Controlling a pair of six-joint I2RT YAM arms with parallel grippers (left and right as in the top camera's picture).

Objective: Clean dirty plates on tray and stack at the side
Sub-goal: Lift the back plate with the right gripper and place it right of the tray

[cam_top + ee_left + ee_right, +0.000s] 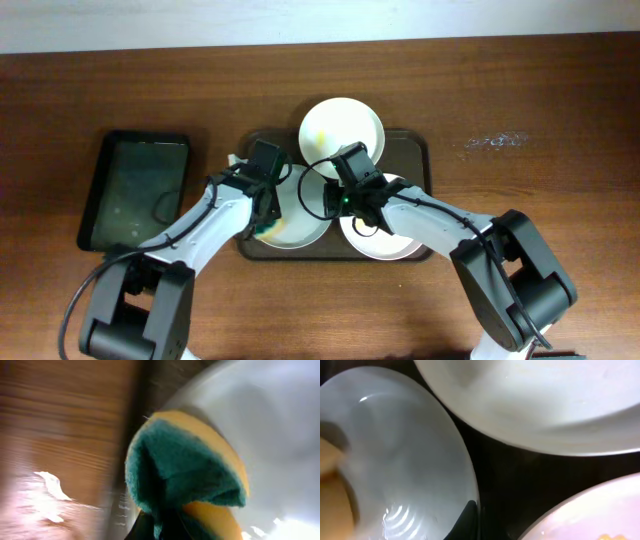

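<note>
The dark brown tray (415, 150) holds three white plates. The far plate (342, 122) has a yellow smear. The near right plate (392, 243) lies under my right arm. My left gripper (266, 222) is shut on a green and yellow sponge (185, 470) and presses it on the near left plate (300, 222) at its left rim (280, 430). My right gripper (335, 200) is closed on that plate's right rim (415, 455), with one dark finger (469, 521) showing inside the rim. In the right wrist view, a second plate (545, 400) fills the top and a smeared one (590, 515) sits at bottom right.
A smaller black tray (135, 190) lies on the wooden table to the left of the brown tray. A white patch of glare on the table shows in the left wrist view (50, 485).
</note>
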